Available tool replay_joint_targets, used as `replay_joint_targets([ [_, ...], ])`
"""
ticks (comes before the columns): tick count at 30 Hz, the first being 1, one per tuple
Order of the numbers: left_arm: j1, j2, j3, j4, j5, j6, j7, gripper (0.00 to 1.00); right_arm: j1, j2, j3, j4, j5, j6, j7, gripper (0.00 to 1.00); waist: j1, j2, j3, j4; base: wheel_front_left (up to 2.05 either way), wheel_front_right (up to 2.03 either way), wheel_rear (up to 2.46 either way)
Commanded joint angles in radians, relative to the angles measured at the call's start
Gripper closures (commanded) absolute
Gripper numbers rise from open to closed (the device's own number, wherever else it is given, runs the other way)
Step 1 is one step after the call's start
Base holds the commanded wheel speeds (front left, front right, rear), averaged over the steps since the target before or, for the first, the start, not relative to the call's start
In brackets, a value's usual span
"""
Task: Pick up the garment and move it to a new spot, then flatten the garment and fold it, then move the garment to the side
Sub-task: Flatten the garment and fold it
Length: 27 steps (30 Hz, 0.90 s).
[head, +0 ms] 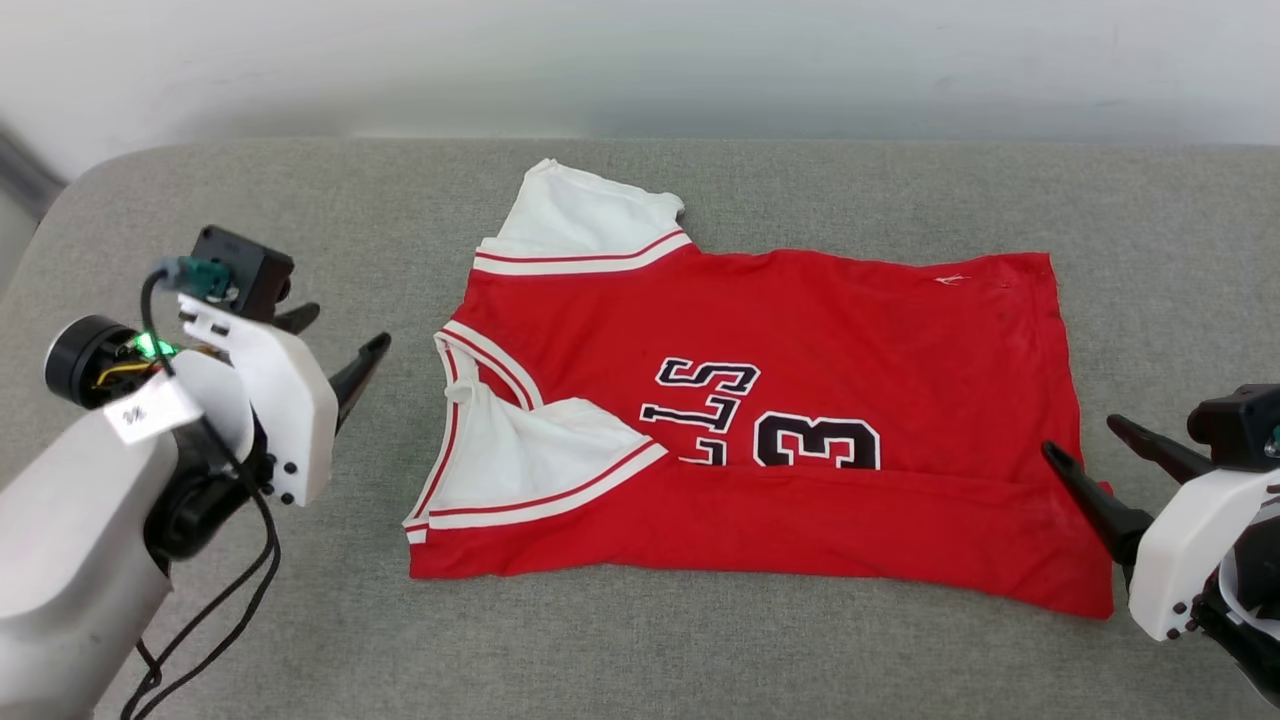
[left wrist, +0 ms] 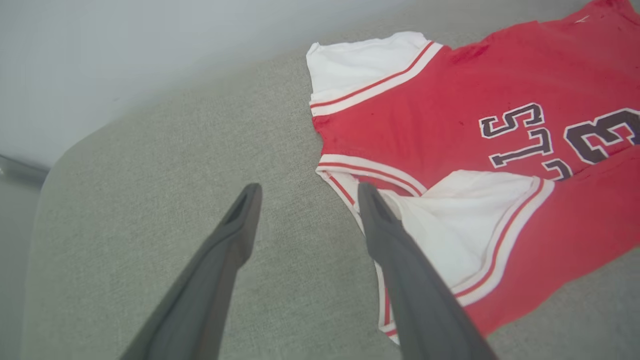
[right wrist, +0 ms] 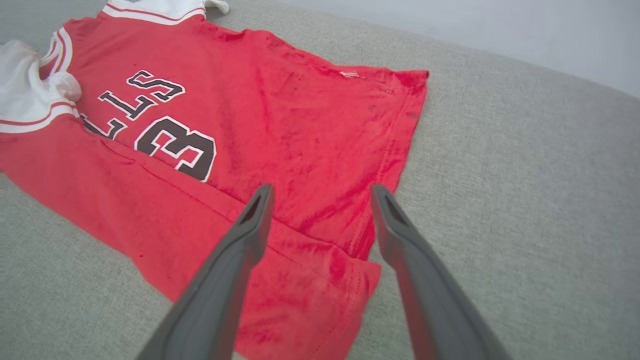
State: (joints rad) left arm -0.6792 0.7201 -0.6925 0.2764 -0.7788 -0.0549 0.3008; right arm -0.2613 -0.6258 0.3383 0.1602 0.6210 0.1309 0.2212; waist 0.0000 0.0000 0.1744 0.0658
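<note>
Red jersey (head: 800, 330) spread flat on the grey cushion (head: 700, 640), near edge folded up over the lettering (head: 700, 400). Left gripper (head: 345, 328) wide open, empty, just off the collar (head: 470, 370). Right gripper (head: 1082, 437) open too, holding nothing, fingers (right wrist: 235, 260) straddling the hem (head: 1065, 400) corner.

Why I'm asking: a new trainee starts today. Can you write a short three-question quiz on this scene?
1. True or false: the left end effector is shut on the garment.
2. Which edge of the garment is folded over the lower part of the black lettering? A) the edge nearest the robot B) the far edge C) the hem
3. Fill in: the striped collar points toward the robot's ____ side.

Key: 1. False; it is open, beside the collar. 2. A. 3. left.
</note>
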Motion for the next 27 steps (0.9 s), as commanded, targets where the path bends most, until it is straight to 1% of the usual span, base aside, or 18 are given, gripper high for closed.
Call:
replay_joint_targets([
  [1,-0.017,0.006,-0.004,-0.012,-0.014,-0.006,0.034,0.00,0.014,0.008,-0.004,-0.007,-0.009,0.000,0.002,0.00,0.0000,0.0000,0.000,0.000,0.00,0.00,0.00],
  [4,-0.043,0.028,-0.027,-0.048,-0.046,-0.017,0.163,0.00,0.019,0.016,-0.011,-0.018,-0.015,0.000,0.013,0.00,0.0000,0.0000,0.000,-0.003,0.00,0.00,0.00],
  [6,-0.050,0.031,-0.040,-0.061,-0.072,-0.023,0.236,0.00,0.020,0.021,-0.015,-0.024,-0.019,0.000,0.022,0.00,0.0000,0.0000,0.000,-0.006,0.00,0.00,0.00],
  [10,-0.052,0.022,-0.059,-0.060,-0.147,-0.017,0.373,0.00,0.024,0.031,-0.013,-0.038,-0.024,0.000,0.045,0.00,0.0000,0.0000,0.005,-0.016,0.00,0.00,0.00],
  [13,-0.042,0.011,-0.073,-0.043,-0.189,-0.012,0.453,0.00,0.022,0.035,-0.011,-0.048,-0.024,0.000,0.060,0.00,0.0000,0.0000,0.013,-0.026,0.00,0.00,0.00],
  [18,-0.017,-0.001,-0.104,0.004,-0.222,-0.010,0.527,0.00,0.001,0.042,-0.002,-0.058,-0.024,0.000,0.076,0.00,0.0000,0.0000,0.036,-0.050,0.00,0.00,0.00],
  [19,-0.002,-0.008,-0.125,0.041,-0.234,-0.016,0.560,0.00,-0.011,0.043,0.005,-0.060,-0.020,0.000,0.080,0.00,0.0000,0.0000,0.048,-0.062,0.00,0.00,0.00],
  [23,0.023,-0.019,-0.149,0.085,-0.246,-0.028,0.583,0.00,-0.029,0.045,0.012,-0.052,-0.016,0.000,0.078,0.00,0.0000,0.0000,0.063,-0.077,0.00,0.00,0.00],
  [27,0.050,-0.042,-0.169,0.127,-0.254,-0.036,0.576,0.00,-0.039,0.045,0.021,-0.042,-0.013,0.000,0.072,0.00,0.0000,0.0000,0.074,-0.084,0.00,0.00,0.00],
])
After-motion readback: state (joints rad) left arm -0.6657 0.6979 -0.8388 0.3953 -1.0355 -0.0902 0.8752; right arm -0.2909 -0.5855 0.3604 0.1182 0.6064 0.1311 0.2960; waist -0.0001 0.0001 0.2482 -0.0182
